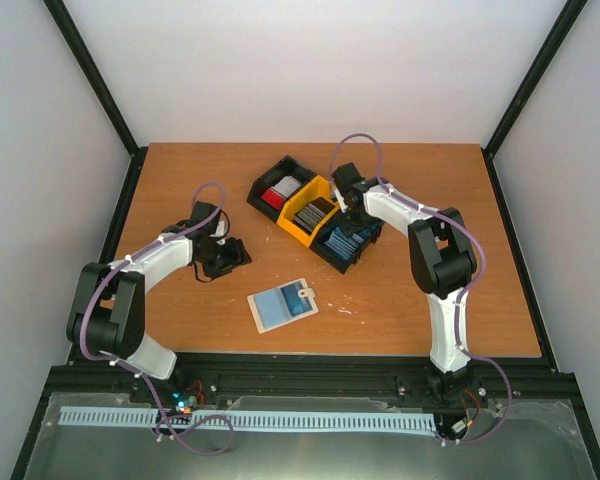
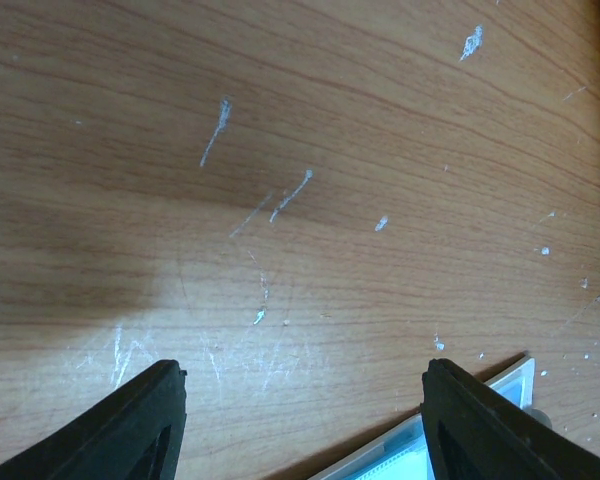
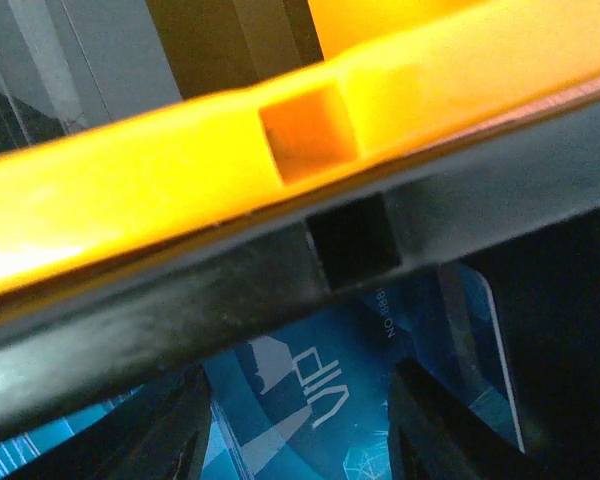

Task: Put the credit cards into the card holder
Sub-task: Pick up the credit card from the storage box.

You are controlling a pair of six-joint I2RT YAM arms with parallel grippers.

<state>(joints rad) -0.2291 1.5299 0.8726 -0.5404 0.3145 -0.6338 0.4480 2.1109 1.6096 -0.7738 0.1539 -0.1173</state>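
The card holder [image 1: 282, 304] lies flat on the table front centre, pale beige with a small tab, and a pale blue card shows on it. Its corner shows in the left wrist view [image 2: 500, 400]. My left gripper [image 1: 228, 257] is open and empty over bare wood just left of the holder; its fingers [image 2: 130, 425] stand wide apart. My right gripper [image 1: 349, 230] reaches down into the tray's blue-card compartment. Its jaws are open on either side of a blue "VIP" credit card [image 3: 310, 385]. The stack of blue cards [image 1: 342, 243] sits in that compartment.
The black-and-yellow three-compartment tray [image 1: 280, 172] stands at the back centre. It holds silver-and-red cards [image 1: 280, 191] on the left and dark grey cards [image 1: 309, 212] in the yellow middle bin. The yellow wall [image 3: 180, 190] and a black wall fill the right wrist view.
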